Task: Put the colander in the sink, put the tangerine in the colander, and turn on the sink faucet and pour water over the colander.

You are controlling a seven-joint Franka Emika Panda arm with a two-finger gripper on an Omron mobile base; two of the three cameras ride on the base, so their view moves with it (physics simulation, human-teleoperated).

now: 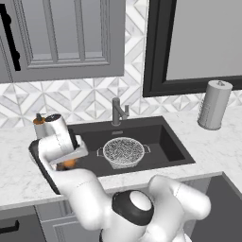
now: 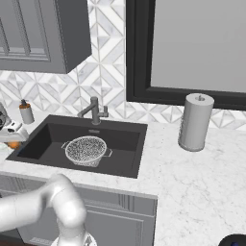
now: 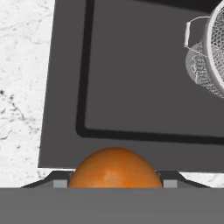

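Right base view: paper towel roll (image 2: 195,122) beside sink (image 2: 126,144)

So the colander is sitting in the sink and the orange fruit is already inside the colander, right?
Not quite. The colander does sit in the sink, but the tangerine isn't inside it. The hand view shows the fruit between the fingers of the gripper, over the sink's edge, away from the colander. The left base view shows the colander with no fruit in it.
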